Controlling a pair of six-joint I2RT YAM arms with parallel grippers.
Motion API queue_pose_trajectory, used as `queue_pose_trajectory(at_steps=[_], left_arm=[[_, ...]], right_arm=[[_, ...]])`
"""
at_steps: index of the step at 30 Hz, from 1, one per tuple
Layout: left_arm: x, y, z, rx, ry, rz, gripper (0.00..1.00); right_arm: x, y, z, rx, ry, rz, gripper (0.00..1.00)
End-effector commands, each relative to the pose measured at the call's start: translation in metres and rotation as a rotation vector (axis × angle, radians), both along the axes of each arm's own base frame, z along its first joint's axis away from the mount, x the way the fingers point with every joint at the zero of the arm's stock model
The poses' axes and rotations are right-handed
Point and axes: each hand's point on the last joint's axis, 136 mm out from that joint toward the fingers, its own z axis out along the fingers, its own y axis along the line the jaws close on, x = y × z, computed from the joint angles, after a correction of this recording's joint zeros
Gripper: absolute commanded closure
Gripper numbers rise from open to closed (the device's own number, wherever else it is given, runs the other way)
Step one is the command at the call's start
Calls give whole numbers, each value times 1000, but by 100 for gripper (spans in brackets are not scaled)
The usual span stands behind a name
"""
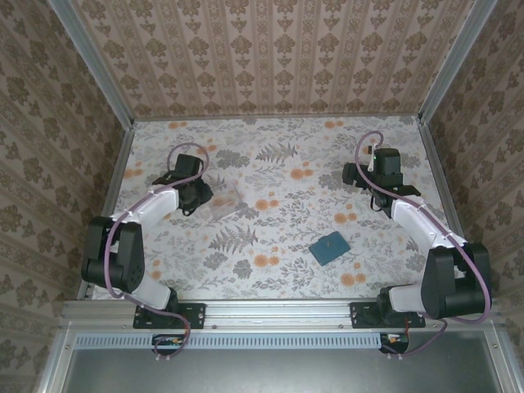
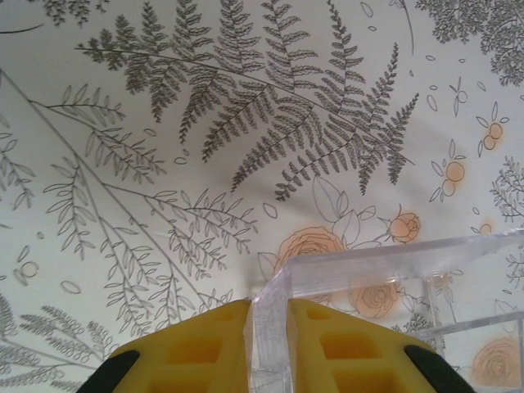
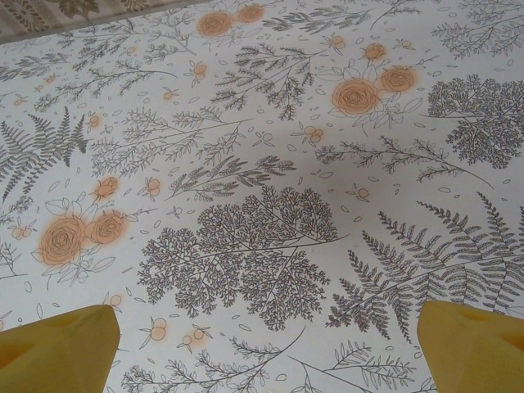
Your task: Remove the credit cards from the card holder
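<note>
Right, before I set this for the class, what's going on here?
The left gripper pinches a wall of a clear plastic box on the left of the table. The right gripper hangs open over a bare patch. The teal card holder lies untouched, apart from both grippers and nearer the right one.
</note>
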Motion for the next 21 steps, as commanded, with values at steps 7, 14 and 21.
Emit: queue_pose_trajectory(at_steps=[7, 14, 21], left_arm=[[-4, -9, 8, -1, 8, -57, 80], [-1, -16, 17, -16, -10, -76, 78], [0, -23, 18, -27, -8, -91, 78]], right_arm=[[0, 6, 12, 24, -14, 18, 5], [0, 7, 11, 24, -10, 21, 5], [0, 8, 11, 24, -8, 22, 5]])
